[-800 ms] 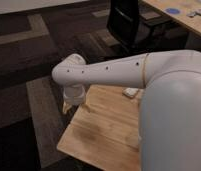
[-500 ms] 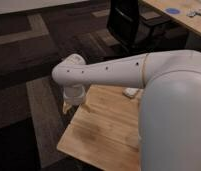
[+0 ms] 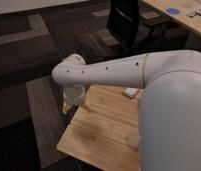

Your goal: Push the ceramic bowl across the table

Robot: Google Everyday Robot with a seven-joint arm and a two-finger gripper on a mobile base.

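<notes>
My gripper [image 3: 71, 104] hangs at the table's [image 3: 109, 132] far left corner, partly open. The ceramic bowl is out of sight. I judge it rigid, weighty and breakable: push low on its wall.

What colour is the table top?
The table is light wood with plank grain, seen in the camera view. The tool is at its far-left corner.

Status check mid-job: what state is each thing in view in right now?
gripper: pointing down at the table's far left corner, apart from the block.
table: level, right part hidden by the robot's arm.
small white block: lying flat near the table's far edge.
ceramic bowl: not visible in this view.
black chair: upright, unoccupied.
</notes>
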